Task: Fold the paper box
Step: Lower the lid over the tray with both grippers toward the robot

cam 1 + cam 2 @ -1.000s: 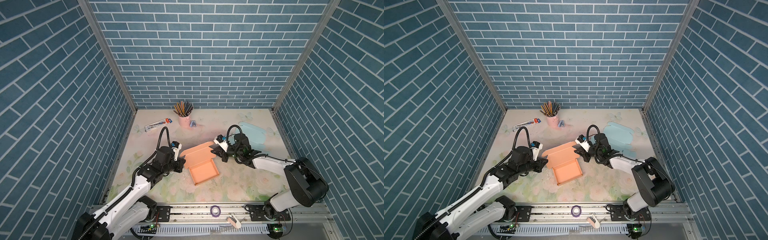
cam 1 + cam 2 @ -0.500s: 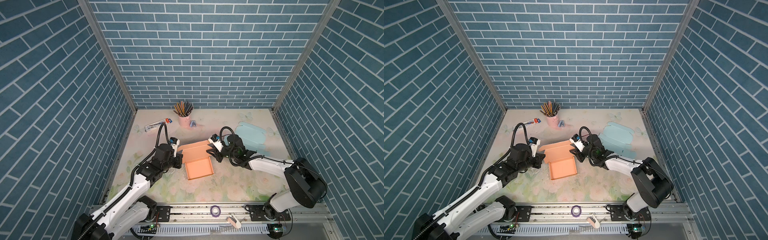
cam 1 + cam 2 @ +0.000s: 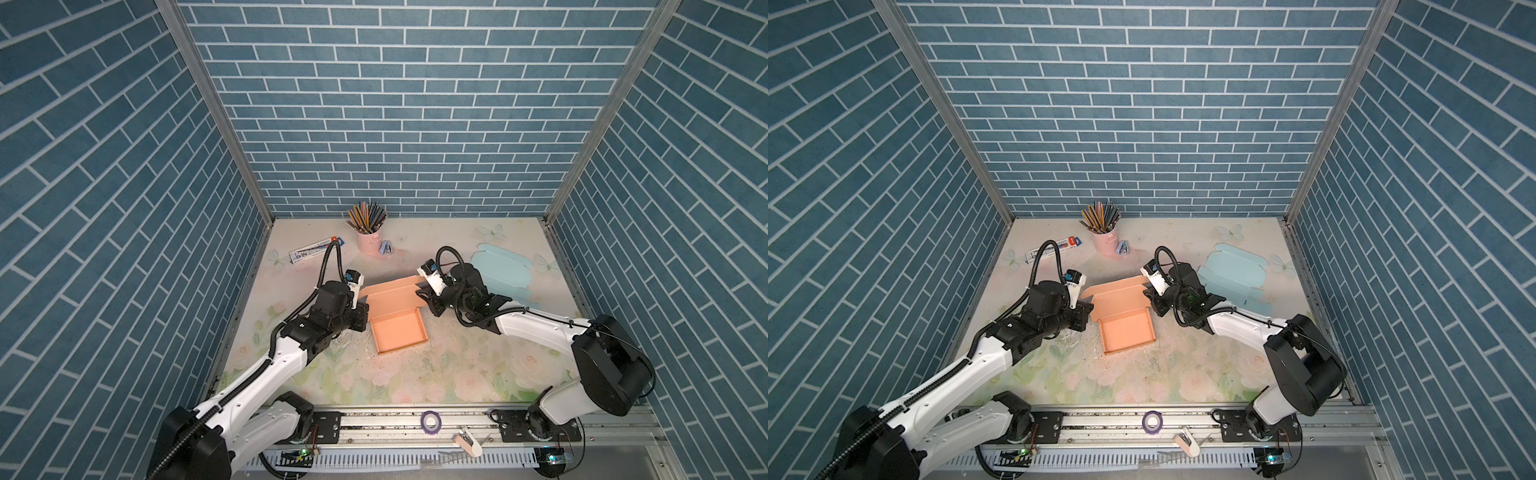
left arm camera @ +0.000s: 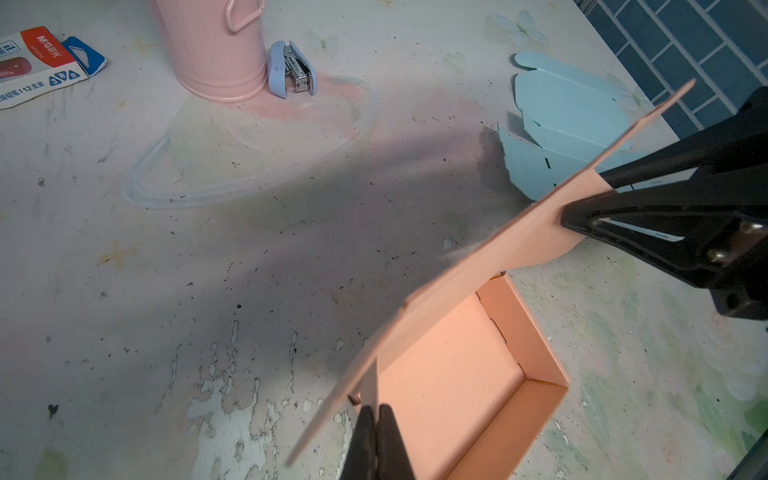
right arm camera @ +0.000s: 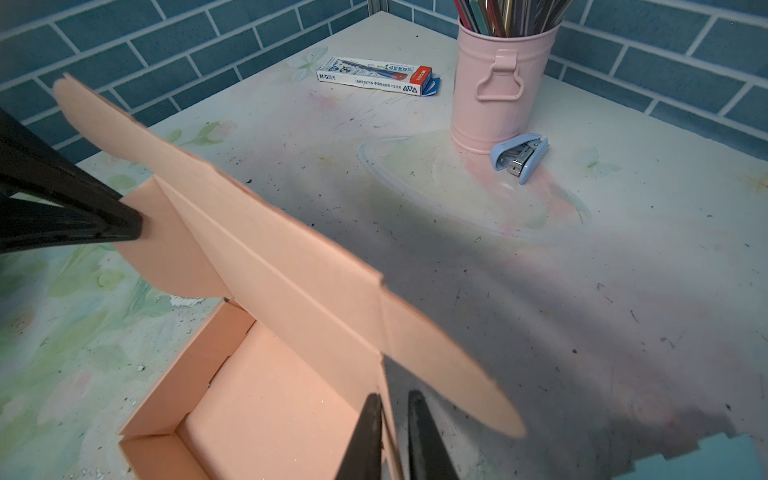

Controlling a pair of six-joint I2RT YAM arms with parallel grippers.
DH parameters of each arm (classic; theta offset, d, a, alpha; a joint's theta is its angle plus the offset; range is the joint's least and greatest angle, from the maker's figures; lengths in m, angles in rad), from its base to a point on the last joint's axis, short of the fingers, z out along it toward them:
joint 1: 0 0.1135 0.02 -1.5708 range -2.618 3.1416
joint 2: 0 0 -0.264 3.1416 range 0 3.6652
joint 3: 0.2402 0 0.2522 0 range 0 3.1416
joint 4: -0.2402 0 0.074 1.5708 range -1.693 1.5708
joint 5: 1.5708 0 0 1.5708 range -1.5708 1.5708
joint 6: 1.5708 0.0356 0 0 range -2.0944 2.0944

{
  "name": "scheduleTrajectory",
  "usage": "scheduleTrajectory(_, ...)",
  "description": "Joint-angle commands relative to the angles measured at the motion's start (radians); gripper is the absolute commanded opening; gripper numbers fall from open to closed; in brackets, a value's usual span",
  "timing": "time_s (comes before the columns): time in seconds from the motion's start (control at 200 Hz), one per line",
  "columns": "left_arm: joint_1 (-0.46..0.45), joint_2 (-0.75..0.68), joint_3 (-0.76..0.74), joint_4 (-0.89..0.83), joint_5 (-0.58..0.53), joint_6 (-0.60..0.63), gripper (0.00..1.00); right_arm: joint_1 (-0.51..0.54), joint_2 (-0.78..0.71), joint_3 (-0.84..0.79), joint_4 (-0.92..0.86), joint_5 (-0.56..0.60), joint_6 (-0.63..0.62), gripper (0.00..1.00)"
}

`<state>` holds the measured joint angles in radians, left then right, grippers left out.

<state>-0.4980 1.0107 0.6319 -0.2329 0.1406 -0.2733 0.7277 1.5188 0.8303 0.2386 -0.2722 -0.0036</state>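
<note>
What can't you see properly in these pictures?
- Left gripper fingertips: top views, too dark and small to pick out.
- Orange box floor: wrist views, its raised lid covers part.
- Blue cardboard: top views, the right arm overlaps it; the right wrist view's edge cuts it.
- Pencils: right wrist view, cut by the edge.
- Pencil box print: top views, too small.

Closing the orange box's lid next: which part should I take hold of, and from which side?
Likely the side flaps of the lid, one tool per flap, each edge-on from its own outer side. The lid stands raised over the tray, and the flaps are thin sheets jutting past its walls. The left tool is shut on one now, and the right tool is part open at the other.
</note>
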Motion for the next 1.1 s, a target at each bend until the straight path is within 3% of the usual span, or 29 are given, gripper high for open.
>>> scheduleTrajectory(0.0,-0.004,0.003,0.022,0.033,-0.017,0.003,0.02,0.014,0.013,0.038,-0.038,0.028,0.011,0.13)
scheduleTrajectory(0.275,-0.007,-0.003,0.009,0.100,-0.077,-0.050,0.02,0.058,0.051,0.120,-0.089,0.191,0.165,0.14)
scheduleTrajectory(0.615,-0.031,0.057,0.006,0.199,-0.186,-0.138,0.02,0.157,0.148,0.225,-0.127,0.366,0.208,0.17)
scheduleTrajectory(1.095,-0.127,0.159,-0.034,0.374,-0.354,-0.168,0.02,0.186,0.170,0.234,-0.051,0.399,0.387,0.22)
